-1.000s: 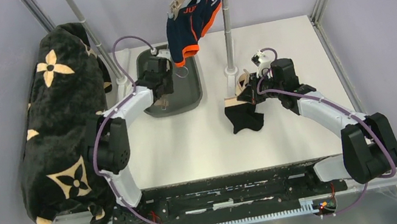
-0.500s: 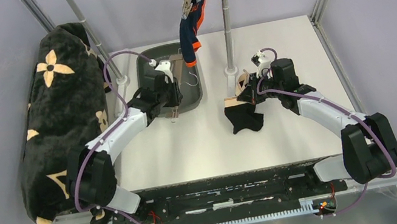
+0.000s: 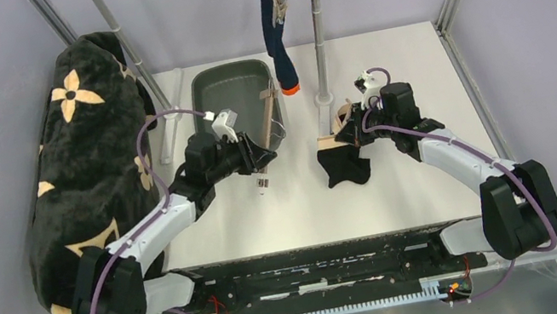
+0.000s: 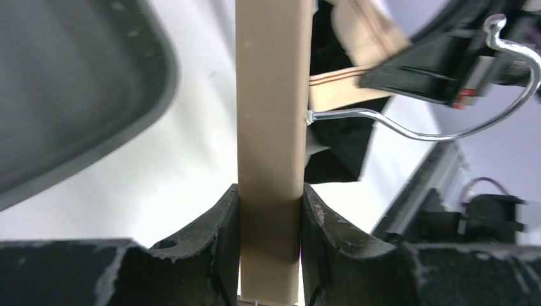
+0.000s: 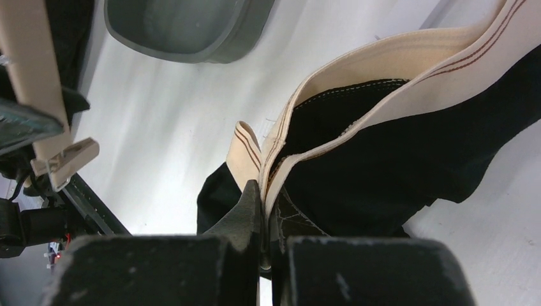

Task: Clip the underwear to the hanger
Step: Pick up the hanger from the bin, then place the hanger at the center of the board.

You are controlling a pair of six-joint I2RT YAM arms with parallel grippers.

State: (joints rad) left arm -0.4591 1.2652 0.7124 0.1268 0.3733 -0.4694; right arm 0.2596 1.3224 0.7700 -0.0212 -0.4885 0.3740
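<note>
Wooden hanger (image 3: 267, 120): long axis near-to-far along the grey tray's (image 3: 205, 101) right rim, hook pointing right, bar clamped by the left gripper (image 4: 269, 210). Black underwear (image 3: 343, 164): right of centre, waistband pinched in the closed right gripper (image 5: 265, 204), fabric trailing onto the table (image 3: 269, 219).

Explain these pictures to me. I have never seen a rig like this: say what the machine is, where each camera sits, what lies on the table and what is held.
Two robot arms are bolted at the near edge of a white table, each ending in a two-finger gripper. The wide picture looks down from above and behind them; the other two come from cameras on the wrists. The left gripper is clamped on the bar of a wooden hanger. The right gripper pinches the beige waistband of black underwear resting on the table. Also there: a grey tray, a dark patterned blanket at the left, and a navy and orange garment hanging at the back.
</note>
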